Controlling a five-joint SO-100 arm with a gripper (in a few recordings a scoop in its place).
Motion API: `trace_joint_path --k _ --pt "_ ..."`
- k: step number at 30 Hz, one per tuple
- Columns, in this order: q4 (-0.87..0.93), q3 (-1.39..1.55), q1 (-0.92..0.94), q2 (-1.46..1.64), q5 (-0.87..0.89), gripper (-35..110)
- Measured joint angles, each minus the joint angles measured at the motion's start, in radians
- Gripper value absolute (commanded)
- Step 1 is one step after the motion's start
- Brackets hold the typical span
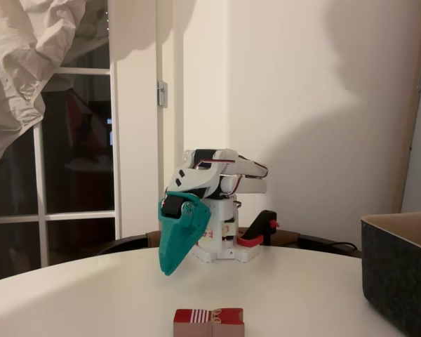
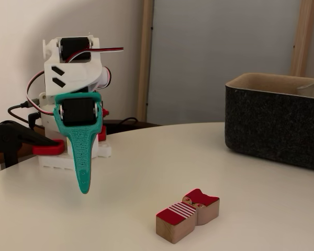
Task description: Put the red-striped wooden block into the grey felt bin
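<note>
So we've got a black clamp (image 2: 13, 141) at the arm's base on the left, then the folded arm with its teal gripper (image 2: 83, 185) pointing down, fingers pressed together, pinching nothing. The red-striped wooden block (image 2: 187, 215) lies on the white table (image 2: 146, 167), grey felt bin (image 2: 275, 125) far right.

White walls (image 1: 302, 105); dark window (image 1: 77, 168)
</note>
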Motion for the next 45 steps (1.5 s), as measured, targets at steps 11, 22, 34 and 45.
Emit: trace_joint_path --k 11,22,34,45 --pt "0.0 0.0 0.0 0.0 0.0 0" --pt "0.0 0.0 0.0 0.0 0.0 0" --pt "0.0 0.0 0.0 0.0 0.0 0" --pt "0.0 -0.003 0.0 0.0 0.067 0"
